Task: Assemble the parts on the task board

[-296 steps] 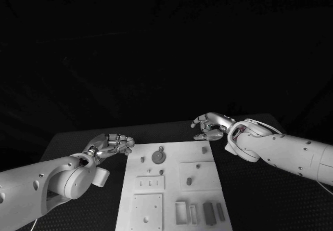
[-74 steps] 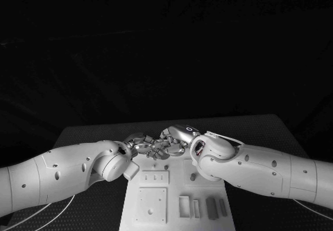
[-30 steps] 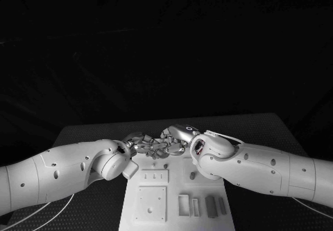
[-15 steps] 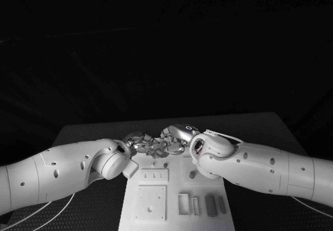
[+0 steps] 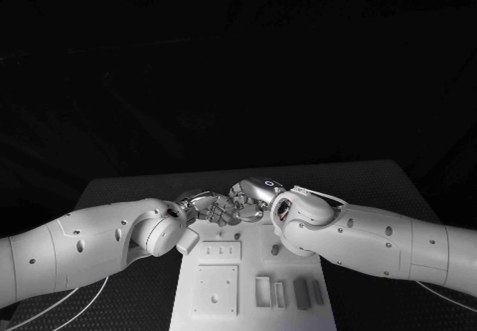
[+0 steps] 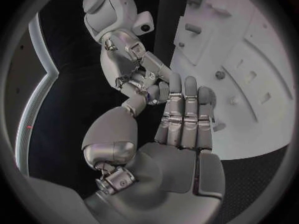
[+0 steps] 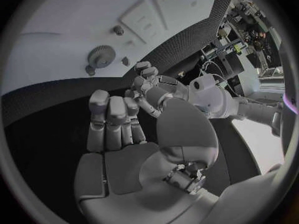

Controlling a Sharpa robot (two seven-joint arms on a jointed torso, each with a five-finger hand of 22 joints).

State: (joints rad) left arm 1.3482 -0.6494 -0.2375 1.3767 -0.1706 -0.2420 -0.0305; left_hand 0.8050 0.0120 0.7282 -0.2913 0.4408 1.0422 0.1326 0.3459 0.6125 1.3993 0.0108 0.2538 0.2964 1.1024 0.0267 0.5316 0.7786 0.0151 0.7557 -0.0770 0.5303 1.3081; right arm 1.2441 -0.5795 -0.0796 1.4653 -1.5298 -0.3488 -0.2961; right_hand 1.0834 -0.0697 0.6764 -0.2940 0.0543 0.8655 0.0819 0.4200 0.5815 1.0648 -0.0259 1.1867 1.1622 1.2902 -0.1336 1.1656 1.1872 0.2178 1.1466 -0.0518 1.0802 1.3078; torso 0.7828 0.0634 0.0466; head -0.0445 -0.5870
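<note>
Over the far end of the white task board (image 5: 238, 289), the silver left hand (image 5: 206, 206) and silver right hand (image 5: 249, 198) have been drawn fingertip to fingertip, fingers curled; any pinched part cannot be told, suggesting a handover.

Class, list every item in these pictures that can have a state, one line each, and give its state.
left hand: fingers meeting the right hand's over the board's far end; whether it holds a part cannot be told.
right hand: fingers curled against the left hand's; hold cannot be told.
gear: lying flat on the task board, untouched.
</note>
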